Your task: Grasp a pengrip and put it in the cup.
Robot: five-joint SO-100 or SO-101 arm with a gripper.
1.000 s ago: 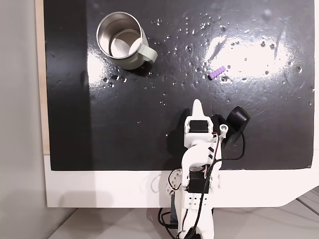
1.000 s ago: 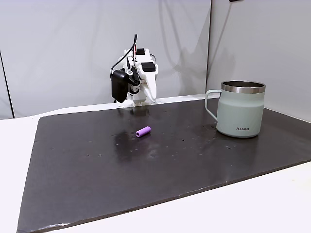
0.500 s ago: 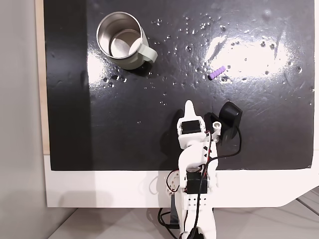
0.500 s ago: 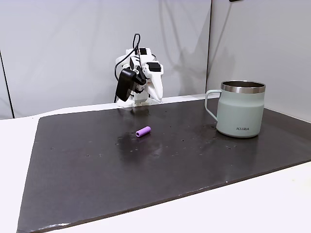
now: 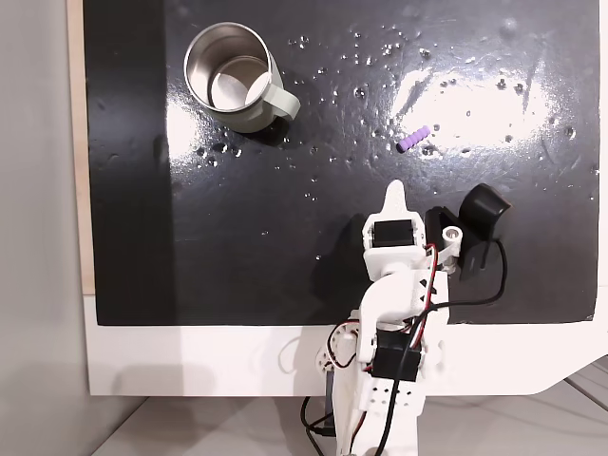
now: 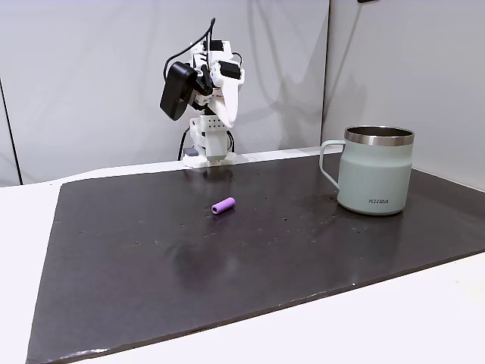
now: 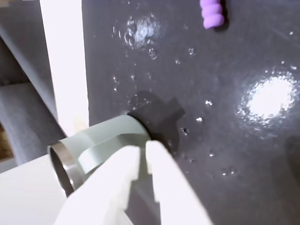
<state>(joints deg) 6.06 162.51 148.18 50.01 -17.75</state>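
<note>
While cup [image 5: 228, 74] stands empty, pengrip [image 5: 412, 138] apart

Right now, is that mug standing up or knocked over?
Upright: the mug stands on its base, steel rim on top, open mouth facing the camera above.

My arm has swung since half a second ago; in a fixed view from above, my gripper [image 5: 396, 190] now points further right than it did then, toward the pengrip [image 5: 413, 138], and the black camera on my wrist [image 5: 483, 206] has gone right with it; in a fixed view from the side, I have risen well clear of the counter [image 6: 151, 258] (a second ago I sat folded low against it), my gripper [image 6: 229, 114] hanging up above my base [image 6: 206, 148].
</note>
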